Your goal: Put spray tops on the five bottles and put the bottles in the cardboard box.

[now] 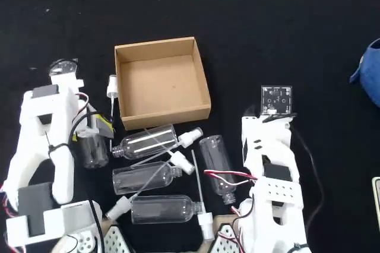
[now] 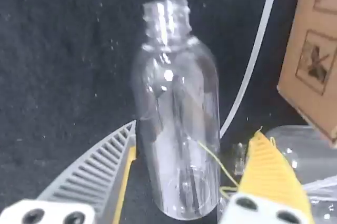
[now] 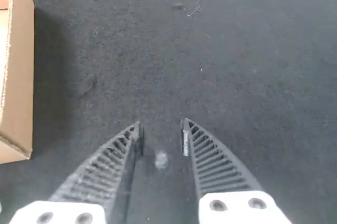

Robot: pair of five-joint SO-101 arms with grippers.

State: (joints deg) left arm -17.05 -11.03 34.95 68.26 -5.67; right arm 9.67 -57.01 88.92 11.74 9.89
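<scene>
- The left end effector (image 2: 196, 129) is partly covered by its own arm in the high view. From the wrist, its grey finger (image 2: 100, 182) lies against one side of a clear bottle (image 2: 176, 119), while the yellow finger (image 2: 268, 176) stands off the other side with a dark gap. The jaws are therefore spread with the bottle between them, not clamped.
- That bottle's neck is bare and open. Its base is just inside the frame's edge.
- A clear round thing (image 1: 62, 66) past the left arm is too faint to identify.
- A blue object (image 1: 371, 78) is cut off by the edge of the high view.
- The right end effector (image 3: 160, 129) has its jaws parted and holds nothing. It sits over bare black tabletop (image 3: 237, 50), near a corner of the cardboard box (image 3: 13, 77).
- In front of the box lie four more bottles on their sides: an upper bottle (image 1: 145, 141), a middle bottle (image 1: 145, 177), a lower bottle (image 1: 163, 208) and a slanting bottle (image 1: 217, 161).
- Spray tops lie scattered among them. One spray top (image 1: 190, 137) is by the upper bottle's end, another (image 1: 181, 163) is near the middle bottle, and two (image 1: 119, 208) (image 1: 205, 223) flank the lower bottle. Their thin tubes cross over the bottles.
- A fifth spray top (image 1: 113, 87) lies just beside the box's wall, and its tube (image 2: 253, 56) runs past the bottle between the left jaws.
- The box sits open-topped at the middle of the tabletop with nothing inside.
</scene>
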